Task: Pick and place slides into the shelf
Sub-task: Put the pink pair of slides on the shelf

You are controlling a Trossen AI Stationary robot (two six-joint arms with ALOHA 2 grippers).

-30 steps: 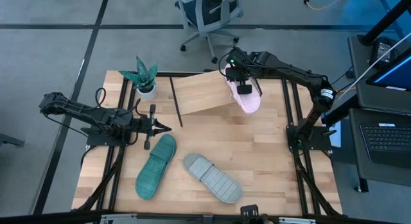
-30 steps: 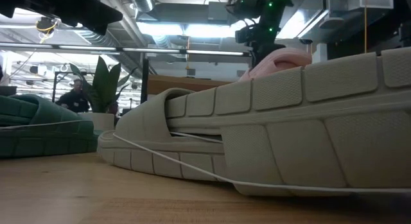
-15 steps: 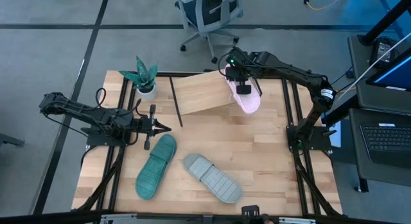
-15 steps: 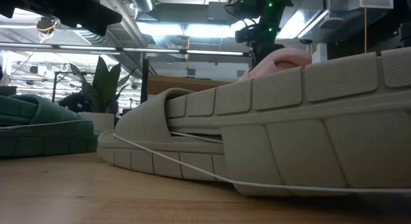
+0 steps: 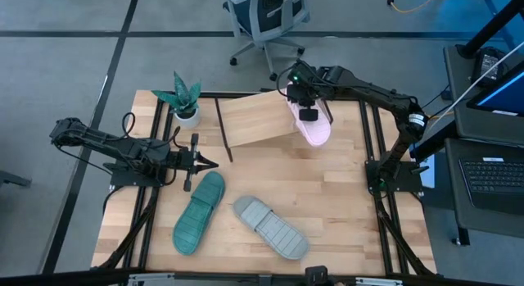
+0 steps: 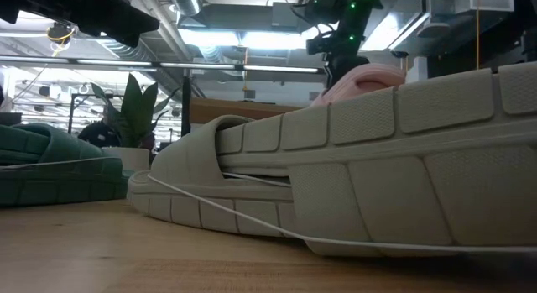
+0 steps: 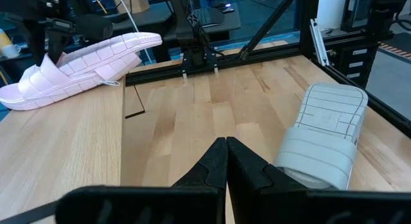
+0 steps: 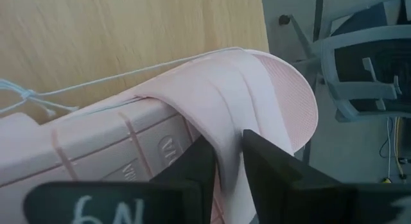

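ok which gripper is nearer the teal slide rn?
Left. The left gripper hovers just beyond the teal slide's upper end; the right gripper is across the table, releasing the pink slide at the shelf.

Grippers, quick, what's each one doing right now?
Left gripper: shut, holding nothing, above the table.
Right gripper: opening on the pink slide at the shelf.

The right claw [image 5: 309, 115] is releasing the pink slide [image 5: 314, 127] at the shelf's [image 5: 258, 118] right end.
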